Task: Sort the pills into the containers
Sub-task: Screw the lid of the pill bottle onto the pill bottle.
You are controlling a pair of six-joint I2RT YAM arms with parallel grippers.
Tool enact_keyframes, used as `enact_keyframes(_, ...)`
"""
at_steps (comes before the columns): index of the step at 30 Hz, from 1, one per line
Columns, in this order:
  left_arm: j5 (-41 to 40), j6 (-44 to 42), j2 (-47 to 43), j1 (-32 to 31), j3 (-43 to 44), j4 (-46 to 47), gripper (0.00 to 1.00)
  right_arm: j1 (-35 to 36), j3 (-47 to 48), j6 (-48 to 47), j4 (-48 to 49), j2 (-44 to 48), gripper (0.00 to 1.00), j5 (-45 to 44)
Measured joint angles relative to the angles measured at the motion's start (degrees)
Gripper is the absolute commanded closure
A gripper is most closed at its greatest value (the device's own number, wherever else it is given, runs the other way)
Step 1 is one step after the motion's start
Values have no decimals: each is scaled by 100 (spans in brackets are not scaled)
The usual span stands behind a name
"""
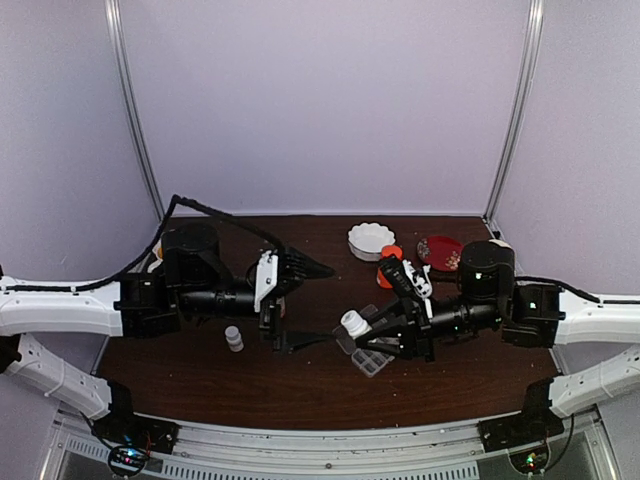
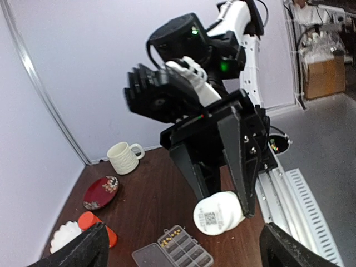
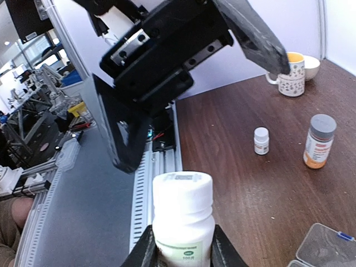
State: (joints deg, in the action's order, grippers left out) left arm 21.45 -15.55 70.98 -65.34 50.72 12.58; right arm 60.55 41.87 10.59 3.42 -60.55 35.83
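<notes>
1. Lying in some cells (image 2: 186, 253) of the clear pill box (image 2: 149, 257) are tiny pills (image 2: 171, 238); how many I cannot tell.
2. From above, that box sits at 5 o'clock on the counter (image 1: 300, 390).
3. At its 11 o'clock the right gripper (image 3: 181, 250) pinches a white bottle (image 3: 182, 203).
4. Spread wide and empty, the left gripper (image 1: 312, 305) hovers.
5. Most sorting looks undone.

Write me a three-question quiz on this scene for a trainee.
1. True or false: the left tool stands open.
2. What does the right tool hold? A) mug B) white bottle C) red plate
3. Fill in: the lid of the pill box is ___.
Key: 1 true; 2 B; 3 open.
</notes>
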Motion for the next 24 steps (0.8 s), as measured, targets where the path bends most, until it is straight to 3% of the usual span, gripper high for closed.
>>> enact_keyframes(5,-181,1928,-378,0,2,-170,3,4,22,-501,-496,289,92,-787)
enact_keyframes(12,-850,4159,-820,15,284,-1351,3,260,236,-1239,-922,337,92,-2070)
enact_keyframes(16,-898,5471,-1040,337,236,-1617,10,450,492,-1582,-1051,243,92,-2549)
enact_keyframes(24,-214,6876,-358,791,450,-2280,13,804,1080,-2039,-1102,-374,92,-3001)
